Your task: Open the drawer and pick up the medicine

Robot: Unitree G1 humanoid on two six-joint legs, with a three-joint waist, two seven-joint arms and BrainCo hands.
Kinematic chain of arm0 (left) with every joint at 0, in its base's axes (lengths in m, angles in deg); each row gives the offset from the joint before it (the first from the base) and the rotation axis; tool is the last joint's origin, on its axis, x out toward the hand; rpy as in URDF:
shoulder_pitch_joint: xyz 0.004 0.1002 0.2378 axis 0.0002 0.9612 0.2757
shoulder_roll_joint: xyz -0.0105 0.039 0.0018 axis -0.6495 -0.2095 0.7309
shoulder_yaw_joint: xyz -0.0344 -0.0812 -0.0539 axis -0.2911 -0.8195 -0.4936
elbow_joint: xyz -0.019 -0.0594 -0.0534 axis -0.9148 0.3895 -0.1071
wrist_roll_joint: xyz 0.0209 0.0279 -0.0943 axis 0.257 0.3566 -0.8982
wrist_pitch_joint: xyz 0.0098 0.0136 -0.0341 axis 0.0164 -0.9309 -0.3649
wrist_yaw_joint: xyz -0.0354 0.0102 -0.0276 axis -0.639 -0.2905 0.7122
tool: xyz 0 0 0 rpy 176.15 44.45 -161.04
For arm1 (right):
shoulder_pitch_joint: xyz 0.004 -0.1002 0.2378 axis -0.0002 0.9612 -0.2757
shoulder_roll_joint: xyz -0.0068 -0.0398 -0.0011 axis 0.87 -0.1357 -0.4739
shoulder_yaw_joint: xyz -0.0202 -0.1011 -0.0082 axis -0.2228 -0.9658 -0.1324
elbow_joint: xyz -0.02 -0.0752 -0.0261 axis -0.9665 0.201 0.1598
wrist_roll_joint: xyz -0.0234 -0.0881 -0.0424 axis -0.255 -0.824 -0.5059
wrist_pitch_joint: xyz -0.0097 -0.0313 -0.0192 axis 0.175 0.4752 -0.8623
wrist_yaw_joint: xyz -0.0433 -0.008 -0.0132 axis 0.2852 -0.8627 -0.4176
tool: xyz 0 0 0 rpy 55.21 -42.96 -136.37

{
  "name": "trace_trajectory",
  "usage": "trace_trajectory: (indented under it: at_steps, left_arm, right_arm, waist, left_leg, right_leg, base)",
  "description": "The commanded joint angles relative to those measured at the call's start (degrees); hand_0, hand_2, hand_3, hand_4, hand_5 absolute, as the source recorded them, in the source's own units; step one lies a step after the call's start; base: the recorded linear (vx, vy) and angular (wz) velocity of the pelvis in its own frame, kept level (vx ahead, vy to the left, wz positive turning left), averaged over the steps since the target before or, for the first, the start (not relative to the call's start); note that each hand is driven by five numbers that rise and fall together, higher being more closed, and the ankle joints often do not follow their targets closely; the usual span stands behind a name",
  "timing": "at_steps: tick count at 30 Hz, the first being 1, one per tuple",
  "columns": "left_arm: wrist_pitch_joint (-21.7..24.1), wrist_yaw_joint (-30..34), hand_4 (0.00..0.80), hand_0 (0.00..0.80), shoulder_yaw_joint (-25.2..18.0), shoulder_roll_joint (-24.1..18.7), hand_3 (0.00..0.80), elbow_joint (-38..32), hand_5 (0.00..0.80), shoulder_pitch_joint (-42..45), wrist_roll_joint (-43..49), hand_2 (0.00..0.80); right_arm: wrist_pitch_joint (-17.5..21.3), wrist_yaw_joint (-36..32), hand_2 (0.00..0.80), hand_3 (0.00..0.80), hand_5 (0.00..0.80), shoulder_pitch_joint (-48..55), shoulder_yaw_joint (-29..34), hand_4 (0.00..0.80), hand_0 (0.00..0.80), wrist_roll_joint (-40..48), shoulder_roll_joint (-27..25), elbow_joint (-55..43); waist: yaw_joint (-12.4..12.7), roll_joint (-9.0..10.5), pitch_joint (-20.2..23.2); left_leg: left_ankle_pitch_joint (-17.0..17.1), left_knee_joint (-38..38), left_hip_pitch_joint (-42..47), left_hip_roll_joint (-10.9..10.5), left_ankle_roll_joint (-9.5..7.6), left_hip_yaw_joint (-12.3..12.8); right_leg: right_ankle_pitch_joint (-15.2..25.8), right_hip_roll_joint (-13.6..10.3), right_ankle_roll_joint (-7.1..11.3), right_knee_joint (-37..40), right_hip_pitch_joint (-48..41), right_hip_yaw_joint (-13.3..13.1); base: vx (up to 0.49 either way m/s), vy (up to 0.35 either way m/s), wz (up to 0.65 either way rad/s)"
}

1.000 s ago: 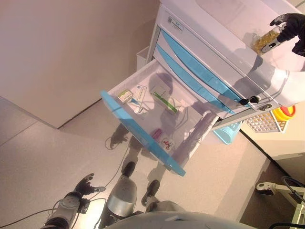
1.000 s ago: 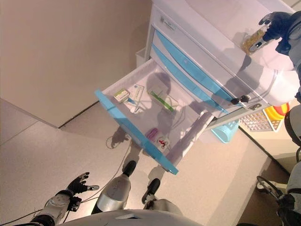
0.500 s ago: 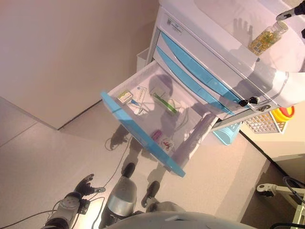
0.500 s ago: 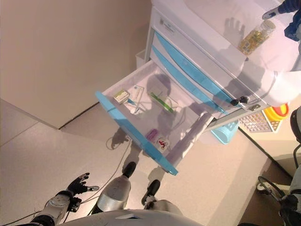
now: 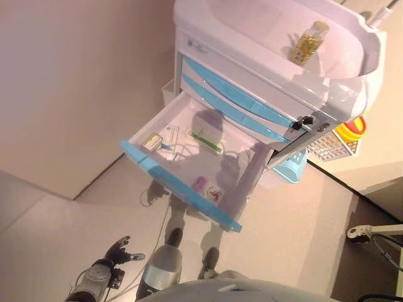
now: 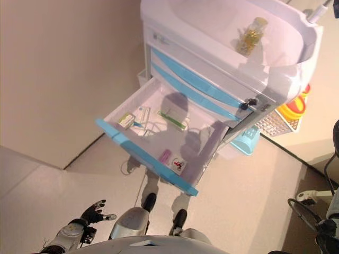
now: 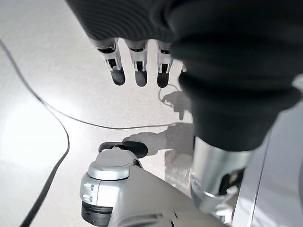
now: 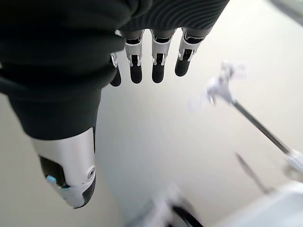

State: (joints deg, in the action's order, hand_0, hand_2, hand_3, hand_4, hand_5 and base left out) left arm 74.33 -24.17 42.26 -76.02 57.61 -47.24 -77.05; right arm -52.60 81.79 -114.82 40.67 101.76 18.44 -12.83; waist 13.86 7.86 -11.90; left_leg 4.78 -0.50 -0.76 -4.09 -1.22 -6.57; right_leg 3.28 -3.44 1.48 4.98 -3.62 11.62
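The white cart [image 5: 252, 38] has blue-fronted drawers; one drawer [image 5: 179, 192] stands pulled wide open. Inside it lie a small box [image 5: 152, 142], a green strip [image 5: 204, 141], a pink packet [image 5: 199, 184] and a red-marked card [image 5: 215, 194]. A clear medicine bottle [image 5: 306, 43] of yellow capsules stands alone on the cart's top. My right hand [image 8: 156, 61] is open and empty, up beyond the cart's far right corner; only a fingertip [image 5: 380, 17] shows in the eye views. My left hand [image 5: 119, 251] hangs open at my side, well above the floor.
A wall runs along the left. A white mesh basket [image 5: 327, 146] with a yellow object [image 5: 351, 129] and a light-blue bin [image 5: 289, 167] sit at the cart's right side. A wheeled stand [image 5: 371, 233] is at the lower right.
My right hand has let go of the bottle on the cart's top and drawn away up and right. The camera has shifted, so the whole cart sits lower and further left.
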Motion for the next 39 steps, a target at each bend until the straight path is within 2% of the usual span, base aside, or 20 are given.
trace_trajectory:
  at_steps: [1, 6, 9, 10, 11, 12, 14, 15, 18, 20, 21, 22, 24, 27, 30, 31, 32, 33, 36, 39]
  left_arm:
    - [1.1, 1.2, 0.000, 0.000, 3.2, -1.1, 0.000, 2.9, 0.000, 1.2, 2.5, 0.000]
    - [-0.5, 2.1, 0.000, 0.000, 5.6, 0.1, 0.000, 3.0, 0.000, -1.2, 3.6, 0.000]
    - [-1.3, 2.0, 0.000, 0.000, 5.8, 1.1, 0.000, 3.2, 0.000, -2.4, 2.7, 0.000]
    - [-1.4, 1.9, 0.000, 0.000, 5.8, 1.1, 0.000, 3.3, 0.000, -2.5, 2.4, 0.000]
    - [-1.5, 1.6, 0.000, 0.000, 5.3, 2.1, 0.000, 3.6, 0.000, -2.9, 1.9, 0.000]
    - [-1.6, 1.4, 0.000, 0.000, 5.2, 2.3, 0.000, 3.6, 0.000, -2.9, 1.6, 0.000]
    - [-1.6, 0.9, 0.000, 0.000, 4.1, 3.6, 0.000, 3.7, 0.000, -3.3, 1.2, 0.000]
    - [-1.6, 0.8, 0.000, 0.000, 4.1, 4.0, 0.000, 3.6, 0.000, -3.3, 1.1, 0.000]
    - [-1.4, 0.2, 0.000, 0.000, 2.8, 5.4, 0.000, 3.5, 0.000, -2.5, 1.1, 0.000]
    - [-1.4, -0.2, 0.000, 0.000, 2.1, 5.9, 0.000, 3.2, 0.000, -1.9, 0.9, 0.000]
    - [-0.9, -0.3, 0.000, 0.000, 1.6, 6.0, 0.000, 3.1, 0.000, -1.6, 0.9, 0.000]
    - [-0.7, -0.4, 0.000, 0.000, 1.6, 5.9, 0.000, 3.1, 0.000, -1.5, 0.7, 0.000]
    - [0.2, -0.1, 0.000, 0.000, 0.8, 5.6, 0.000, 2.8, 0.000, -1.1, 0.3, 0.000]
    - [1.1, -0.3, 0.000, 0.000, 0.8, 5.3, 0.000, 2.8, 0.000, -1.7, 0.7, 0.000]
    - [2.3, -0.7, 0.000, 0.000, 1.4, 5.9, 0.000, 3.5, 0.000, -2.4, 3.0, 0.000]
    - [3.0, -1.4, 0.000, 0.000, 2.1, 6.3, 0.000, 3.8, 0.000, -2.7, 4.7, 0.000]
    - [3.4, -1.6, 0.000, 0.000, 2.6, 6.3, 0.000, 4.0, 0.000, -2.9, 5.6, 0.000]
    - [4.3, -2.1, 0.000, 0.000, 3.4, 6.3, 0.000, 4.2, 0.000, -3.3, 6.5, 0.000]
    - [5.5, -3.0, 0.000, 0.000, 4.2, 6.0, 0.000, 3.6, 0.000, -4.3, 5.4, 0.000]
    - [6.7, -3.7, 0.000, 0.000, 5.6, 4.7, 0.000, 1.7, 0.000, -7.0, 2.3, 0.000]
  right_arm:
    - [5.6, 3.9, 0.000, 0.000, 0.000, 4.2, 3.2, 0.000, 0.000, 11.5, -2.9, -4.9]
    - [8.2, 0.4, 0.000, 0.000, 0.000, 22.4, 20.3, 0.000, 0.000, 22.2, 5.6, -15.6]
    - [8.6, -0.5, 0.000, 0.000, 0.000, 36.3, 27.8, 0.000, 0.000, 20.5, 13.8, -27.0]
    - [8.9, -0.6, 0.000, 0.000, 0.000, 39.1, 28.8, 0.000, 0.000, 20.3, 15.3, -28.9]
    - [9.7, -1.3, 0.000, 0.000, 0.000, 45.7, 30.5, 0.000, 0.000, 20.2, 19.8, -33.3]
    - [10.2, -1.3, 0.000, 0.000, 0.000, 48.8, 31.0, 0.000, 0.000, 19.2, 22.0, -35.4]
    - [12.4, -4.6, 0.000, 0.000, 0.000, 57.4, 30.7, 0.000, 0.000, 16.5, 27.8, -39.6]
    - [12.1, -5.9, 0.000, 0.000, 0.000, 60.4, 30.4, 0.000, 0.000, 16.8, 29.6, -41.1]
    - [12.2, -14.8, 0.000, 0.000, 0.000, 73.3, 29.9, 0.000, 0.000, 15.2, 34.1, -41.8]
    - [10.6, -17.5, 0.000, 0.000, 0.000, 78.7, 27.7, 0.000, 0.000, 8.6, 35.3, -38.6]
    - [8.2, -16.9, 0.000, 0.000, 0.000, 81.8, 25.4, 0.000, 0.000, 0.4, 34.8, -35.6]
    - [9.1, -16.4, 0.000, 0.000, 0.000, 82.8, 24.5, 0.000, 0.000, -1.3, 34.7, -34.5]
    - [6.5, -17.2, 0.000, 0.000, 0.000, 86.7, 20.5, 0.000, 0.000, -10.8, 33.5, -28.5]
    - [1.9, -17.8, 0.000, 0.000, 0.000, 89.1, 17.2, 0.000, 0.000, -14.1, 34.9, -19.4]
    - [2.1, -17.2, 0.000, 0.000, 0.000, 89.7, 15.3, 0.000, 0.000, -20.1, 37.6, -9.4]
    - [4.2, -17.1, 0.000, 0.000, 0.000, 89.9, 14.9, 0.000, 0.000, -22.5, 38.9, -3.3]
    - [3.4, -17.2, 0.000, 0.000, 0.000, 90.0, 14.8, 0.000, 0.000, -23.4, 39.4, -1.1]
    - [4.4, -17.2, 0.000, 0.000, 0.000, 89.9, 14.3, 0.000, 0.000, -25.2, 40.3, 4.4]
    - [3.8, -16.6, 0.000, 0.000, 0.000, 89.7, 13.4, 0.000, 0.000, -30.8, 40.6, 9.2]
    - [3.6, -16.3, 0.000, 0.000, 0.000, 88.2, 11.4, 0.000, 0.000, -31.8, 38.7, 8.6]
  waist:
    - [-1.8, -0.18, 6.3]
    - [-5.1, -2.78, 7.1]
    - [-7.4, -3.85, 7.2]
    - [-7.7, -3.88, 7.2]
    - [-9.1, -4.37, 7.2]
    - [-9.5, -4.45, 7.2]
    - [-11.2, -4.87, 7.1]
    - [-11.8, -4.96, 7.2]
    - [-14.1, -5.18, 7.6]
    - [-15.3, -5.14, 7.9]
    - [-16.1, -5.03, 7.9]
    - [-16.3, -5.00, 7.9]
    - [-17.2, -4.81, 7.7]
    - [-17.8, -4.79, 7.1]
    - [-17.9, -5.13, 6.5]
    - [-17.9, -5.45, 6.1]
    - [-17.8, -5.61, 5.9]
    - [-17.8, -6.04, 5.3]
    - [-17.9, -6.97, 3.3]
    - [-18.0, -7.60, -0.2]
  left_leg:
    - [-9.2, -1.2, 3.2, 0.1, -0.43, -0.3]
    - [-10.3, -0.5, 4.3, 0.0, -0.85, 1.7]
    - [-10.9, -0.2, 5.0, 0.2, -1.14, 3.3]
    - [-11.0, -0.2, 5.2, 0.2, -1.17, 3.5]
    - [-11.3, -0.1, 5.6, 0.3, -1.34, 4.2]
    - [-11.4, -0.1, 5.8, 0.4, -1.37, 4.4]
    - [-11.6, -0.4, 6.3, 0.7, -1.37, 5.5]
    - [-11.5, -0.7, 6.4, 0.9, -1.28, 5.9]
    - [-11.2, -1.4, 6.7, 1.2, -0.87, 7.5]
    - [-11.2, -1.5, 6.8, 1.6, -0.63, 8.4]
    - [-11.1, -1.4, 6.7, 1.8, -0.46, 9.1]
    - [-11.1, -1.4, 6.7, 1.9, -0.43, 9.2]
    - [-11.1, -1.2, 6.6, 2.1, -0.38, 9.9]
    - [-11.2, -1.0, 6.7, 2.3, -0.42, 10.0]
    - [-11.3, -1.0, 7.1, 2.4, -0.62, 9.9]
    - [-11.3, -0.8, 7.1, 2.5, -0.69, 9.7]
    - [-11.4, -0.6, 7.1, 2.5, -0.70, 9.6]
    - [-11.5, 0.1, 6.8, 2.6, -0.75, 9.4]
    - [-12.1, 2.5, 5.5, 2.6, -1.06, 8.9]
    - [-12.7, 7.4, 1.0, 2.5, -1.52, 8.6]
  right_leg:
    - [-2.4, -3.3, 5.73, -5.5, 1.2, -0.9]
    - [-3.0, -3.2, 5.47, -6.3, 1.5, -3.9]
    - [-3.2, -2.8, 5.15, -6.6, 1.6, -5.9]
    - [-3.3, -2.7, 5.10, -6.6, 1.6, -6.3]
    - [-3.3, -2.5, 4.95, -6.6, 1.7, -7.4]
    - [-3.4, -2.3, 4.85, -6.6, 1.7, -7.8]
    - [-3.6, -1.9, 4.63, -6.4, 1.6, -9.0]
    - [-3.6, -1.8, 4.57, -6.2, 1.6, -9.3]
    - [-3.6, -1.3, 4.59, -5.5, 1.6, -10.1]
    - [-3.8, -1.1, 4.59, -5.5, 1.8, -10.6]
    - [-4.0, -1.0, 4.49, -5.8, 2.0, -10.7]
    - [-4.1, -0.9, 4.47, -5.9, 2.1, -10.8]
    - [-4.5, -0.7, 4.28, -6.3, 2.3, -11.0]
    - [-5.0, -0.3, 3.89, -6.9, 2.2, -10.7]
    - [-5.4, -0.1, 3.51, -7.3, 1.9, -10.5]
    - [-5.7, -0.1, 3.37, -7.6, 1.8, -10.3]
    - [-5.8, -0.1, 3.28, -7.9, 1.8, -10.2]
    - [-6.2, -0.2, 3.15, -8.7, 1.9, -10.2]
    - [-7.4, -0.4, 2.68, -11.5, 3.4, -10.1]
    - [-8.8, -0.8, 1.85, -16.1, 7.7, -9.9]
  base:
    - [-0.086, 0.027, -0.16]
    - [-0.092, 0.009, -0.27]
    - [-0.085, -0.007, -0.34]
    - [-0.078, -0.026, -0.46]
    - [-0.057, -0.031, -0.49]
    - [-0.070, -0.049, -0.42]
    - [-0.059, -0.052, -0.42]
    - [-0.051, -0.049, -0.32]
    - [-0.035, -0.047, -0.20]
    - [-0.024, -0.047, -0.14]
    - [-0.023, -0.050, -0.22]
    - [-0.026, -0.052, -0.20]
    - [-0.021, -0.038, -0.18]
    - [0.001, -0.022, -0.18]
    - [0.055, -0.005, -0.11]
    - [0.064, 0.005, -0.10]
    - [0.084, 0.018, -0.06]
    - [0.078, 0.033, -0.01]
    - [0.053, 0.079, -0.02]
    - [-0.099, 0.086, -0.15]
